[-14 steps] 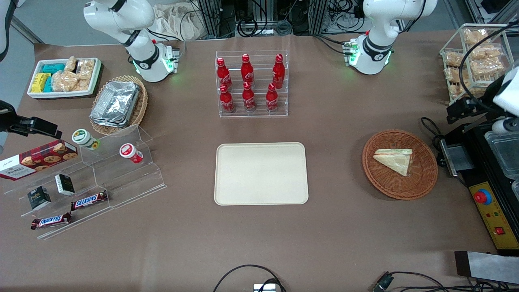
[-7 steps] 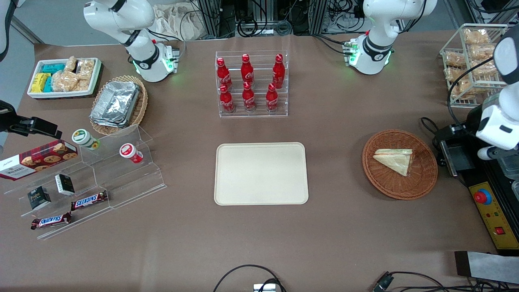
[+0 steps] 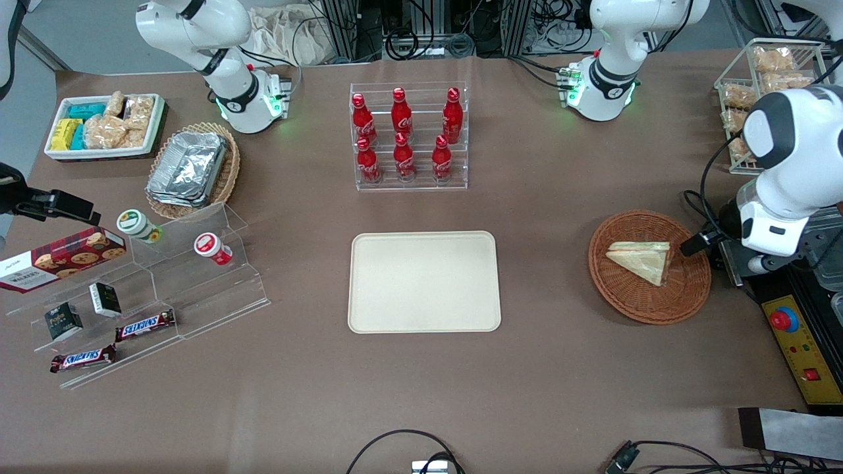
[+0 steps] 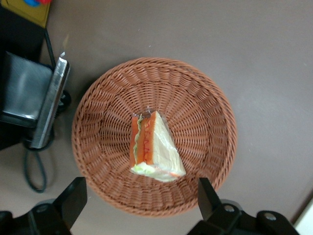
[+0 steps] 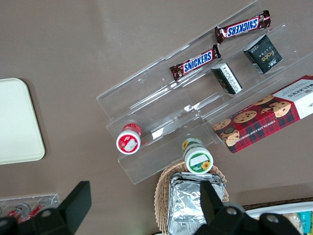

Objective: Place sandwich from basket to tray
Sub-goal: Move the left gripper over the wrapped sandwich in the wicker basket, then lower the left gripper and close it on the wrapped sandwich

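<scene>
The sandwich, a pale triangular wedge in clear wrap, lies in the round brown wicker basket. In the left wrist view the sandwich shows orange and green filling at its cut edge, near the middle of the basket. My left gripper hangs high above the table just beside the basket, toward the working arm's end. Seen from the wrist, the gripper is open and holds nothing, its black fingers spread about as wide as the basket. The cream-beige tray lies flat mid-table and holds nothing.
A black device with a metal plate and a yellow control box sit beside the basket at the working arm's end. A wire rack of snack bags stands farther back. A clear rack of red bottles stands farther from the front camera than the tray.
My left arm has come down toward the table, so the gripper now hangs by the basket's rim. Sandwich, basket and tray have not moved.
</scene>
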Robot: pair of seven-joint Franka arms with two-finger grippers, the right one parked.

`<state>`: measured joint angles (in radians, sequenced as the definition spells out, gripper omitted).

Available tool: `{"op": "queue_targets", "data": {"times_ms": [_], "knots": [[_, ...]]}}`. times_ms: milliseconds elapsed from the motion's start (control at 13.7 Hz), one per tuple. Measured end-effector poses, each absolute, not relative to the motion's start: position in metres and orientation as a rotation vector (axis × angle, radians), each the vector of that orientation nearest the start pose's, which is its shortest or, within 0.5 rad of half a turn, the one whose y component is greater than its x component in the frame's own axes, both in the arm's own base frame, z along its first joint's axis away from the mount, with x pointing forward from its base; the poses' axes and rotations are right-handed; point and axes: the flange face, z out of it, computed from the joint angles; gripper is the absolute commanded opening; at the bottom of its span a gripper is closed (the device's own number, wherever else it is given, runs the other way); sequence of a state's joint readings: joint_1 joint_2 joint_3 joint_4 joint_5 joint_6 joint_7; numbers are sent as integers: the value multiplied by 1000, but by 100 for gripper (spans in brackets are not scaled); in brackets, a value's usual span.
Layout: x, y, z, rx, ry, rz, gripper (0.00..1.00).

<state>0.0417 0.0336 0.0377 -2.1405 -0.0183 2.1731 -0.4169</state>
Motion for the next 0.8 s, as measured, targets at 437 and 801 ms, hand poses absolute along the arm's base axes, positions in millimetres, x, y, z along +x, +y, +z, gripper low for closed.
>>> {"op": "queue_targets", "data": {"times_ms": [437, 801], "knots": [[526, 45, 347, -2968, -1104, -45, 100], [513, 45, 309, -2947, -1234, -72, 100]]}}
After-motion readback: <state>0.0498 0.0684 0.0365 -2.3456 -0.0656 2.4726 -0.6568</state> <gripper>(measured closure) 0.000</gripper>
